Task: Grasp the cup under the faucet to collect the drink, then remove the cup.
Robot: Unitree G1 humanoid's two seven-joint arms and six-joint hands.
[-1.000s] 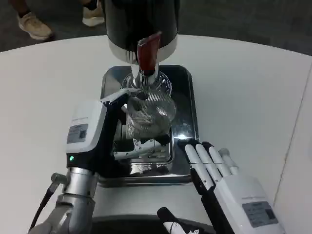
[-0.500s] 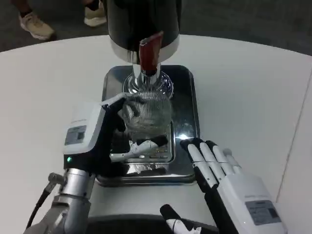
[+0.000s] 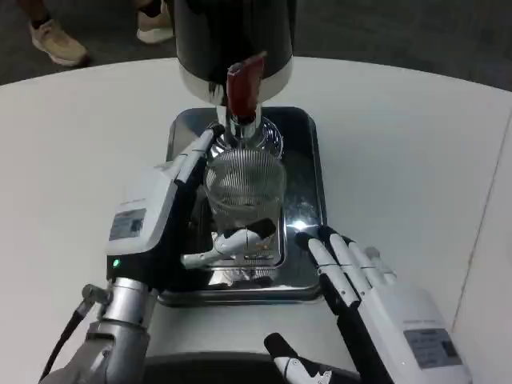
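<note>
Ribbed glass cup [image 3: 244, 188] stands upright on a steel drip tray [image 3: 308, 200], directly below the red-handled faucet [image 3: 242, 94] of a black drink dispenser [image 3: 234, 36]. The robot's left hand [image 3: 172, 220] is opening around the cup, fingers along its left side and thumb across its near base. The right hand [image 3: 364, 288] is held flat above the white worktop [image 3: 400, 144], fingers spread, fingertips at the tray's near right corner.

Left hand [image 3: 172, 216] opening, right hand [image 3: 376, 300] flat.
</note>
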